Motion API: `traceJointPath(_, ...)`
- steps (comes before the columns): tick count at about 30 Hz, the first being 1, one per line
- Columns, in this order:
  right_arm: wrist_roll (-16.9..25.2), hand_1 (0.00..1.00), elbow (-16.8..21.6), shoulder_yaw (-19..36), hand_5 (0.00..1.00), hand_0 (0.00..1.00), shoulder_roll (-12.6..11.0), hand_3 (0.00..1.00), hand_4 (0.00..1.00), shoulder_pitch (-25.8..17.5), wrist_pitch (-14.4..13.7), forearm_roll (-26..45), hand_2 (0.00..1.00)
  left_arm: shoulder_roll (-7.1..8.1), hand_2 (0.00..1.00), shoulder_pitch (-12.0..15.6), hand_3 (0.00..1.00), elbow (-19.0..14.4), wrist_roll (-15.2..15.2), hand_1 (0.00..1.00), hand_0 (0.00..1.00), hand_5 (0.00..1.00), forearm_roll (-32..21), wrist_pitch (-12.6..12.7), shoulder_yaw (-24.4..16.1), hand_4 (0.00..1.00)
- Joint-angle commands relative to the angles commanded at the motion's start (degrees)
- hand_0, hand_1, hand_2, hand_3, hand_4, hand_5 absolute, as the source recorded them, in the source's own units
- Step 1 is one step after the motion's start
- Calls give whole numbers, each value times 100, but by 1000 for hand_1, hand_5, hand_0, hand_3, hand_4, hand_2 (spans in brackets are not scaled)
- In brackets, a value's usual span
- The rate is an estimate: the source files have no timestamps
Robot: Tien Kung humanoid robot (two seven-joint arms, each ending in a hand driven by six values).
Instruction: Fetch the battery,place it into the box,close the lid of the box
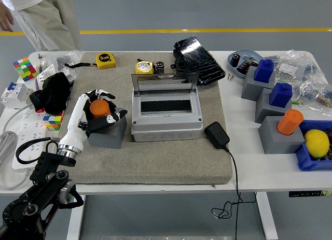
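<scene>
Left hand [98,109]: fingers curled around orange battery [100,108], on grey stand [108,133] | box [166,115]: empty, lid [165,80] raised | remaining: lift, insert, close lid

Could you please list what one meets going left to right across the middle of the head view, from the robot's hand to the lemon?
Left hand around the orange battery → grey box with raised lid → black charger → orange cylinder on its grey block → lemon.
</scene>
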Motion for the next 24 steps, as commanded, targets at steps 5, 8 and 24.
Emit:
traceJointPath(5, 14, 655, 0, -1, 563, 609, 0, 583, 978, -8, -9, 27, 676, -31, 245, -44, 318, 53, -132, 177, 185, 2, -121, 56, 46, 950)
traceJointPath(8, 19, 655, 0, 2, 562, 608, 2, 583, 978, -13, -14, 32, 675, -52, 159, -62, 248, 103, -183, 120, 131, 2, -198, 70, 76, 892)
traceJointPath(24, 53, 654, 0, 32, 562, 607, 12, 584, 977, -29, -42, 44, 674, -92, 98, -168, 206, 33, -172, 64, 67, 2, -216, 61, 91, 820)
